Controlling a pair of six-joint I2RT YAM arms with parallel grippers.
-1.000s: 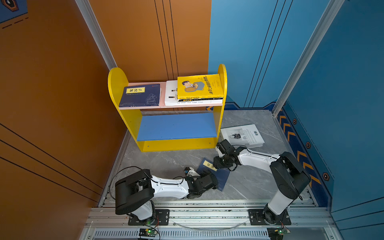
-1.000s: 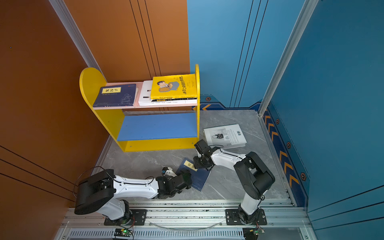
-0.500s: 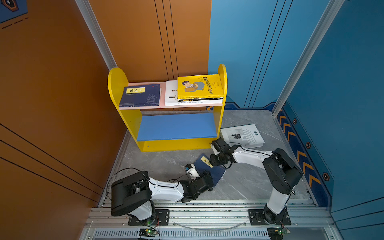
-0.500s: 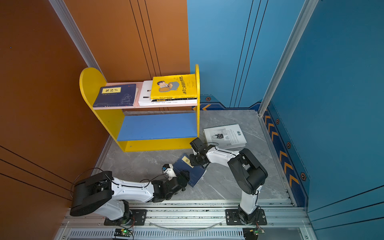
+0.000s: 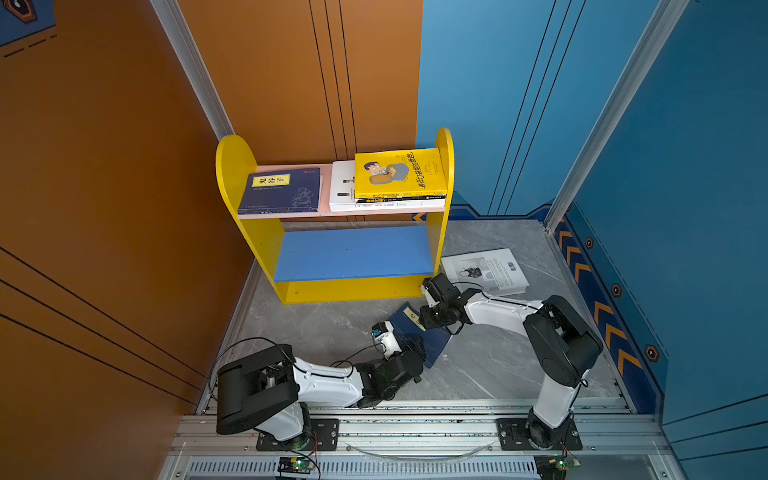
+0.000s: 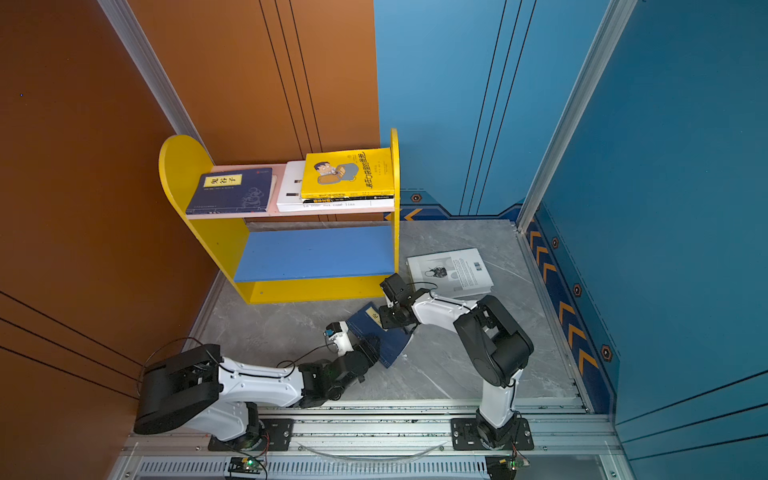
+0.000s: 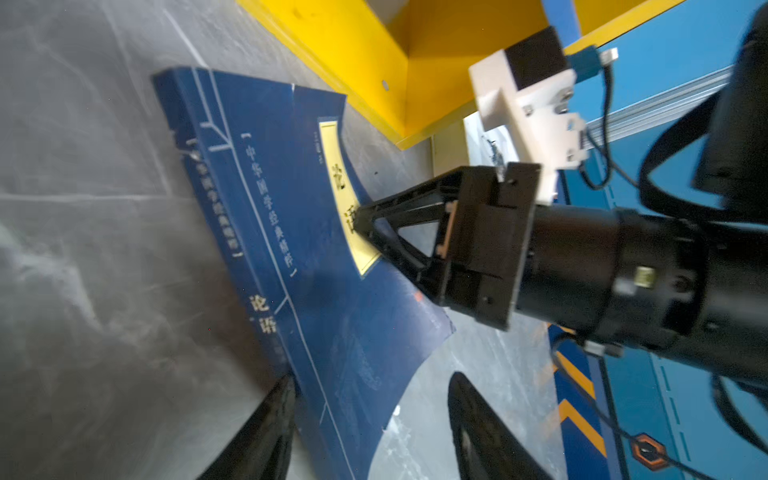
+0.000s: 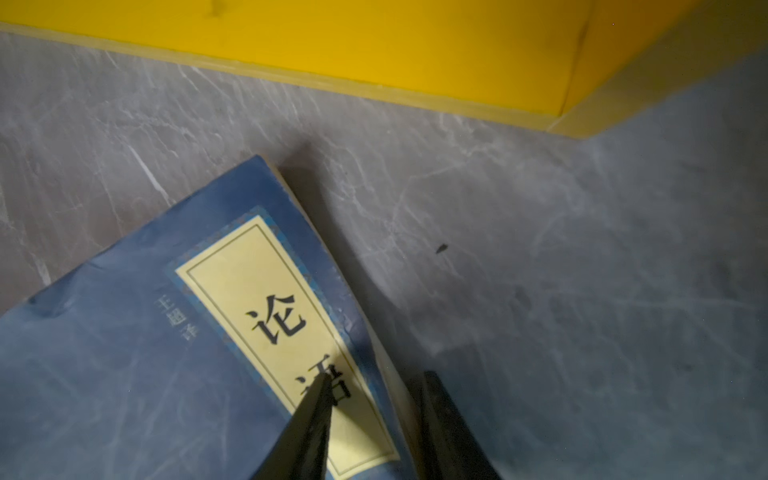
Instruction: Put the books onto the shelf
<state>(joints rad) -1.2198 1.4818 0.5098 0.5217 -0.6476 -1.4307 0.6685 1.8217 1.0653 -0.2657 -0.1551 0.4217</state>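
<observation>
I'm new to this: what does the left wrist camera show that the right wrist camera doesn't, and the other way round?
Left wrist only: the whole right gripper from outside, part open at the navy book's yellow label. It also shows the book's spine, the left gripper open around one corner, and a blue wall with orange chevrons.
Right wrist only: the label's two characters close up, readable.
Both: the navy book, the yellow base of the shelf and the grey marbled floor.
</observation>
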